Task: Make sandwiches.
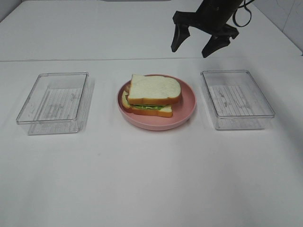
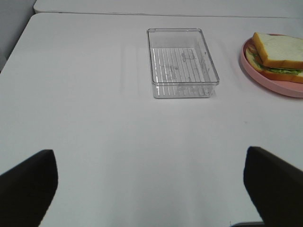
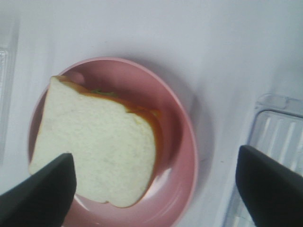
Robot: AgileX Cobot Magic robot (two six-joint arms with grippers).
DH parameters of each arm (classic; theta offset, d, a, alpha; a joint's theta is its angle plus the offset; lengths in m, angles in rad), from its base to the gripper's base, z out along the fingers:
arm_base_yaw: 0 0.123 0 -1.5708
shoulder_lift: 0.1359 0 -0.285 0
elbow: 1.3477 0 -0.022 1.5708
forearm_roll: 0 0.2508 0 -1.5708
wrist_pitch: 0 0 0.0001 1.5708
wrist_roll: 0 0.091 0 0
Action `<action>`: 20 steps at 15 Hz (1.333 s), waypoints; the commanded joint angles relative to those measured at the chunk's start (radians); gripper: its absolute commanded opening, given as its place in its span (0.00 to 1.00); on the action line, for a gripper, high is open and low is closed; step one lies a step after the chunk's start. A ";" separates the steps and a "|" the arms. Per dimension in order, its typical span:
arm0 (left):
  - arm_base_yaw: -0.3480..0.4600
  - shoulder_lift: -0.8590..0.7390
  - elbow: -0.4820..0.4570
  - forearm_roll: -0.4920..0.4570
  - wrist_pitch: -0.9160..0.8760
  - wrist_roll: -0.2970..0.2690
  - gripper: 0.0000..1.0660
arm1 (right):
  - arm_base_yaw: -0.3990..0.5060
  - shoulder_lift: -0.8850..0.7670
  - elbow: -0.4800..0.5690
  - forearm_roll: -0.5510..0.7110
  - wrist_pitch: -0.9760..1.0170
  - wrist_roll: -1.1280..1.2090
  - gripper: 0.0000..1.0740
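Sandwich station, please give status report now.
Right gripper open, raised behind plate. Left gripper open, empty. Sandwich stacked on plate. Nothing in the way.

One sandwich, assembled: two white bread slices with orange-brown crust, one on top and one at the bottom, plus one visible layer of ruffled green lettuce between them; any further fillings too hidden to count. One round pink plate. Two clear rectangular plastic trays, one on the left and one on the right. One white counter. Two arms' worth of end effectors: one right end effector in the overhead view, one left end effector in its own wrist view only, each with two dark fingers.
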State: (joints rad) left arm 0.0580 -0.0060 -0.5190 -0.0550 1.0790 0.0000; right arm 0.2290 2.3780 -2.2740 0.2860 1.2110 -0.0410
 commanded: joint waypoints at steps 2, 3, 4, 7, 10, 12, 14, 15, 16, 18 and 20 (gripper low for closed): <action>-0.002 -0.020 0.002 -0.005 -0.009 0.000 0.94 | -0.010 -0.068 -0.009 -0.225 0.124 0.041 0.83; -0.002 -0.020 0.002 -0.005 -0.009 0.000 0.94 | -0.038 -0.090 -0.009 -0.251 0.124 0.047 0.83; -0.002 -0.020 0.002 -0.005 -0.009 0.000 0.94 | -0.092 -0.119 0.014 -0.255 0.124 0.041 0.83; -0.002 -0.020 0.002 -0.005 -0.009 0.000 0.94 | -0.220 -0.211 0.201 -0.321 0.124 0.054 0.83; -0.002 -0.020 0.002 -0.005 -0.009 0.000 0.94 | -0.265 -0.396 0.475 -0.329 0.124 0.075 0.83; 0.005 -0.020 0.002 -0.005 -0.009 0.000 0.94 | -0.245 -0.683 0.792 -0.355 0.085 0.053 0.83; 0.005 -0.020 0.002 -0.005 -0.009 0.000 0.94 | -0.210 -0.879 0.980 -0.363 -0.028 0.041 0.83; 0.005 -0.020 0.002 -0.005 -0.009 0.000 0.94 | -0.151 -1.145 1.209 -0.353 -0.164 0.049 0.83; 0.005 -0.020 0.002 -0.005 -0.009 0.000 0.94 | -0.137 -1.214 1.267 -0.343 -0.195 0.054 0.83; 0.005 -0.020 0.002 -0.005 -0.009 0.000 0.94 | -0.123 -1.455 1.461 -0.268 -0.273 0.057 0.83; 0.005 -0.020 0.002 -0.005 -0.009 0.000 0.94 | -0.123 -1.745 1.668 -0.269 -0.292 0.057 0.83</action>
State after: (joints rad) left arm 0.0590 -0.0060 -0.5190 -0.0550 1.0790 0.0000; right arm 0.1020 0.7030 -0.6590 0.0160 0.9280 0.0130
